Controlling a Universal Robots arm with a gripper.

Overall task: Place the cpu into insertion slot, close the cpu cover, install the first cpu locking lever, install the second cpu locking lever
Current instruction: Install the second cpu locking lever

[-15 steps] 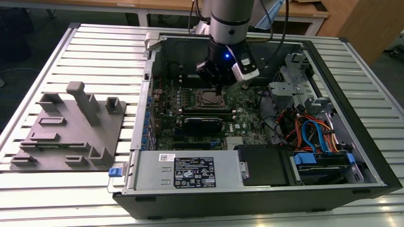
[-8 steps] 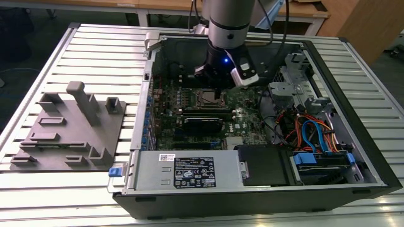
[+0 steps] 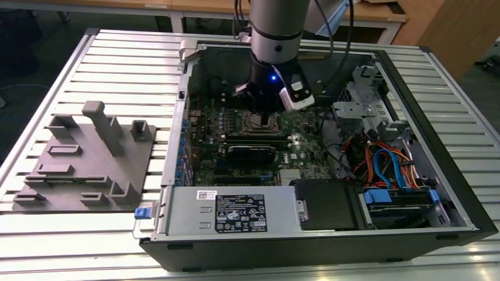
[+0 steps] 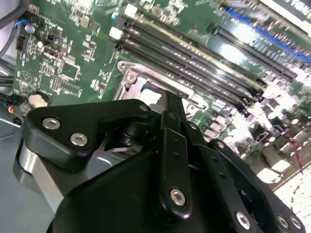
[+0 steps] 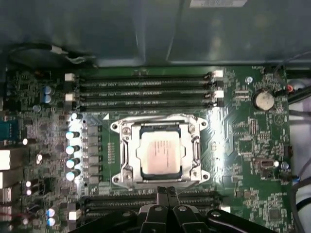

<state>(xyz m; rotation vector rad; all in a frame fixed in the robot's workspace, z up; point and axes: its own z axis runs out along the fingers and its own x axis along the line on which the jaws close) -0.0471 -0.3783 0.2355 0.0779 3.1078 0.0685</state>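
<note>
Two black fingers (image 5: 167, 198) of gripper (image 5: 167, 191) pressed together, nothing between them, tips hanging just beside edge of insertion slot (image 5: 160, 154). Cpu (image 5: 160, 154) already sitting flat in slot, pale metal top showing through square window of cpu cover (image 5: 127, 154), which lies closed over it. Long black memory slots (image 5: 146, 90) run on both sides of socket. In exterior view, gripper (image 3: 264, 108) low inside open computer case (image 3: 461, 193), above green motherboard (image 3: 293, 158). Grey fixture block (image 3: 86, 161) on slatted table (image 3: 102, 58), at exterior view's left.
</note>
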